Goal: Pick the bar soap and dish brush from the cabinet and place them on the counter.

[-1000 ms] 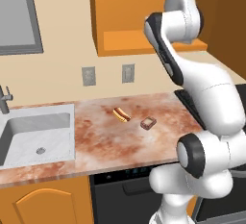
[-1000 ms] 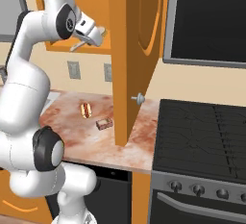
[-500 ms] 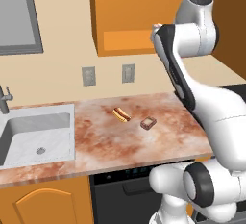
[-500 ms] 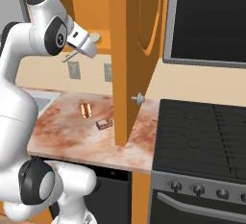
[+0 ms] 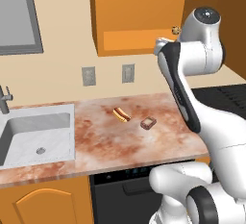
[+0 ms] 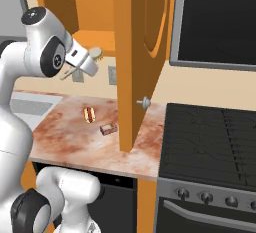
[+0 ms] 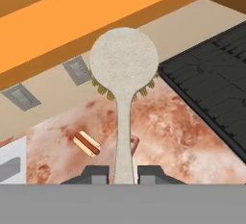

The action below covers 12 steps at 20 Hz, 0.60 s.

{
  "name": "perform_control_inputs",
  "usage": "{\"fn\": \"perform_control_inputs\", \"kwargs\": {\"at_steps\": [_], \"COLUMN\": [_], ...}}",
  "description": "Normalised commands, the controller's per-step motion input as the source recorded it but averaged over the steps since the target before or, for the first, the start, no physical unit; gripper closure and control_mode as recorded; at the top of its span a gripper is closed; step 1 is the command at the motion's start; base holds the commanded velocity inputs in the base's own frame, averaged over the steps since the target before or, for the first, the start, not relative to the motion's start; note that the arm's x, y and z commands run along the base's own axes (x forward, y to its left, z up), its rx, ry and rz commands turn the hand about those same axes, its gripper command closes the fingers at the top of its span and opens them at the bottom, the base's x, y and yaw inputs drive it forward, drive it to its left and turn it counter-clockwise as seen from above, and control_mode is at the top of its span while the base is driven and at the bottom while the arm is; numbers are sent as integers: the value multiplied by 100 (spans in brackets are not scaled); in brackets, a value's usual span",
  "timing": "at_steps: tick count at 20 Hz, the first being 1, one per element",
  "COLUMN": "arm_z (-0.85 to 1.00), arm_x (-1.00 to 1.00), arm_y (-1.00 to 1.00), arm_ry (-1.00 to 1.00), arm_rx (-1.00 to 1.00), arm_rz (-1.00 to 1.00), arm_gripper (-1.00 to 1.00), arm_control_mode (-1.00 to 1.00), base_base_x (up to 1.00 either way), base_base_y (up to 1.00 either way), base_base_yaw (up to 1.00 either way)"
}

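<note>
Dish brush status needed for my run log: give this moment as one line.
claw: shut on dish brush | brush: held above counter | bar soap: on counter | cabinet: open

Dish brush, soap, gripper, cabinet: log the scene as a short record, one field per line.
gripper: shut on brush handle, up in the air above the counter
brush: held, head pointing away from hand
soap: lying on counter, right of hot dog
cabinet: door open
sink: at the counter's left end

Kitchen: sink (image 5: 38, 136), stovetop (image 6: 210, 144), cabinets.
</note>
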Motion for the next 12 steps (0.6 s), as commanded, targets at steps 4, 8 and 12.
{"fn": "perform_control_inputs", "kwargs": {"at_steps": [4,8,12], "arm_z": [-31,-42,-43], "arm_x": [-20,-15,-9], "arm_y": [0,0,-1], "arm_ry": [-2,0,0], "arm_rx": [3,1,1], "arm_rz": [-4,-4,-5], "arm_gripper": [100,100,100], "arm_control_mode": [-100,-100,-100], "base_base_x": [0,0,0], "base_base_y": [0,0,0], "base_base_yaw": [0,0,0]}}
